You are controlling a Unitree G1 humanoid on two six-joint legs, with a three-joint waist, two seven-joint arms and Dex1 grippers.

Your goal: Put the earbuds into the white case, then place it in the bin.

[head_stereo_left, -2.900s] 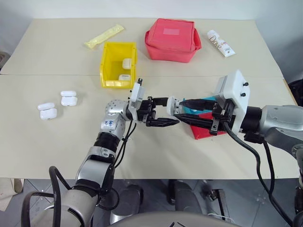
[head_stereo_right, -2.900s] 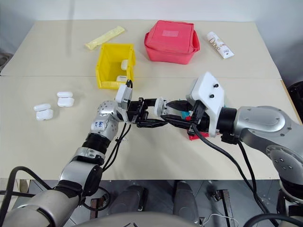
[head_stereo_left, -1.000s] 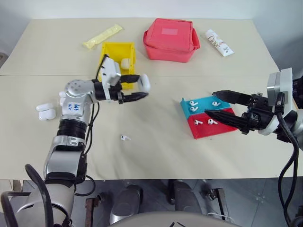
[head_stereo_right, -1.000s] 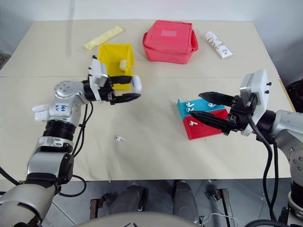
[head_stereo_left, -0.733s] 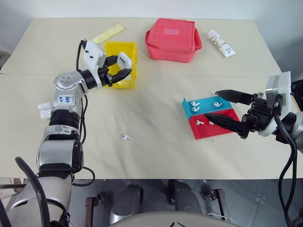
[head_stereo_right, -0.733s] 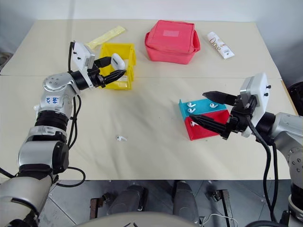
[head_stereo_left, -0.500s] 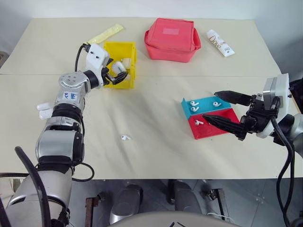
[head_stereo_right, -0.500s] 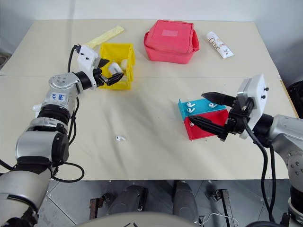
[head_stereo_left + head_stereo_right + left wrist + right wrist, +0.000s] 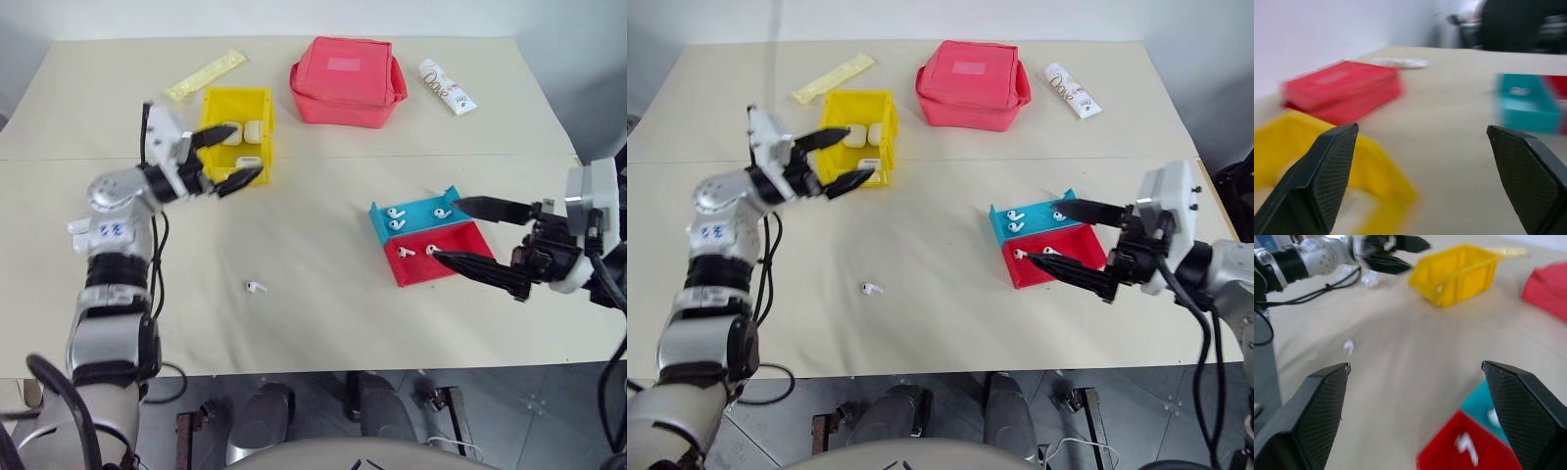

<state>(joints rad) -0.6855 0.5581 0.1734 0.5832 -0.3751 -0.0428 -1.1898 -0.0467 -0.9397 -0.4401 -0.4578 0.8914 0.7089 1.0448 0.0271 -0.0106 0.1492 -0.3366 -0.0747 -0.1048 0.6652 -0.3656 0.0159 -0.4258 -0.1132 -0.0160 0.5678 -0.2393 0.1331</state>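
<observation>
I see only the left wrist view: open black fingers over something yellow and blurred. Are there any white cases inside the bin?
Observer: Yes, three white cases lie inside the bin.
Operator: Is any earbud outside the tray?
Observer: One earbud lies loose on the table, nearer the robot than the bin.
Operator: And the right end effector?
Observer: The right end effector is open and empty, with its fingers over the tray.

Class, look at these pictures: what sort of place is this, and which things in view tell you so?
Probably a robot test bench in a lab or workshop: a plain table laid out with a yellow bin, a blue-and-red tray of earbuds, and a bare tiled floor below.
</observation>
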